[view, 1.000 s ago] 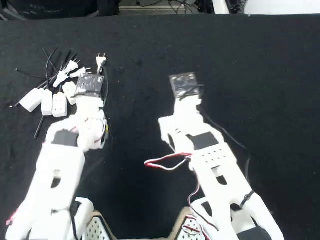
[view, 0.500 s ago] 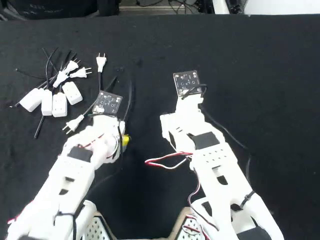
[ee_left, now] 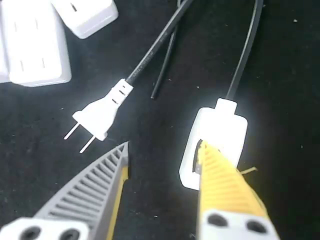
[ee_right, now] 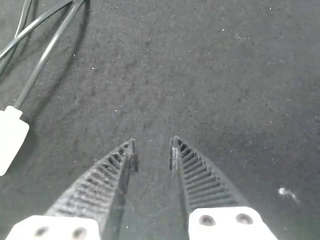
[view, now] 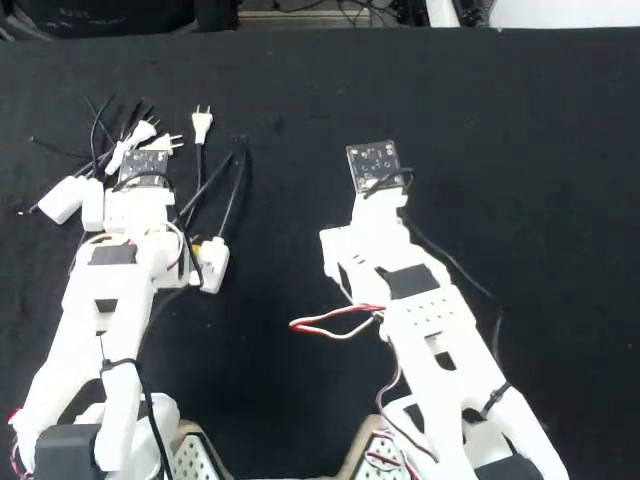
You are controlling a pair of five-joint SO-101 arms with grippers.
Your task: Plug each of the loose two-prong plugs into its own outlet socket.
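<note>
Corded white plastic socket block [ee_left: 222, 125]: end away from cord hidden under left gripper's [ee_left: 162, 147] yellow finger [ee_left: 220, 175].
Other white socket blocks [ee_left: 35, 47]: cut by frame edge.

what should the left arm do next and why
Probably shift the left end effector sideways over the plug and close on it: it is open, the plug lies loose just ahead on one side, and the socket sits at its other side.

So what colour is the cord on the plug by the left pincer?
Black, running from a white plug; clearest in the left wrist view.
</note>
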